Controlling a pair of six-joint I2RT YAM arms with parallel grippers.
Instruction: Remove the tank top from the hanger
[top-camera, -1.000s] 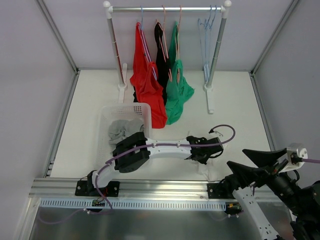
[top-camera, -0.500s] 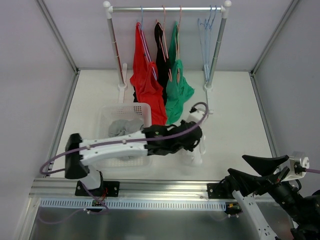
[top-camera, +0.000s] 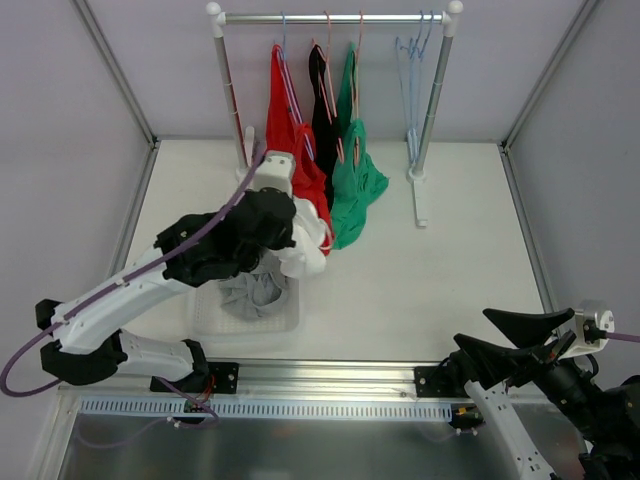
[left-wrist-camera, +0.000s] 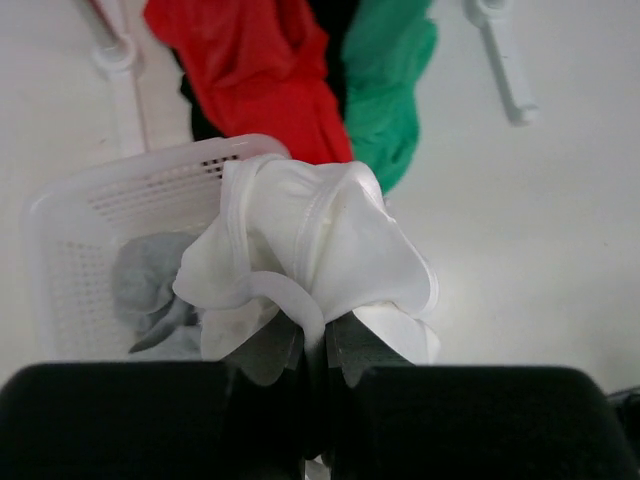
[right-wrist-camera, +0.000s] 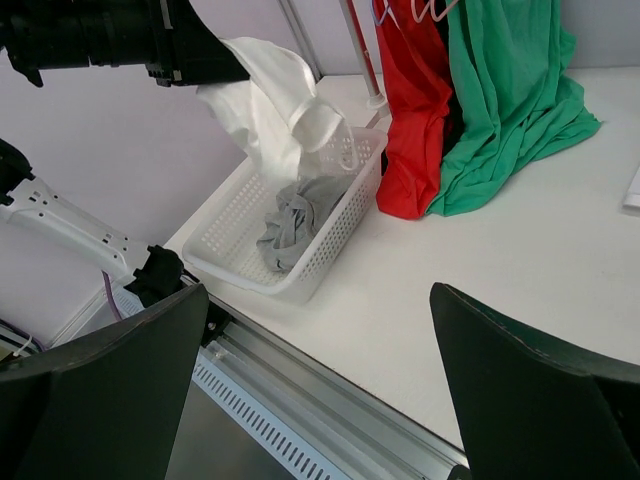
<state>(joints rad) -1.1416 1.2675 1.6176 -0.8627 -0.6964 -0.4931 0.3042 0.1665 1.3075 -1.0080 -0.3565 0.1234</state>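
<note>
My left gripper is shut on a white tank top, off any hanger, and holds it bunched above the right rim of the white basket. In the left wrist view the white tank top bulges out from the closed fingers. In the right wrist view it hangs over the basket. My right gripper is open and empty at the near right edge, far from the garments.
A grey garment lies in the basket. A clothes rack at the back holds a red top, a black top and a green top on hangers, plus empty light-blue hangers.
My left arm has swung from the middle right of the table to the left, lifting the white tank top over the basket. The right arm has barely moved.
</note>
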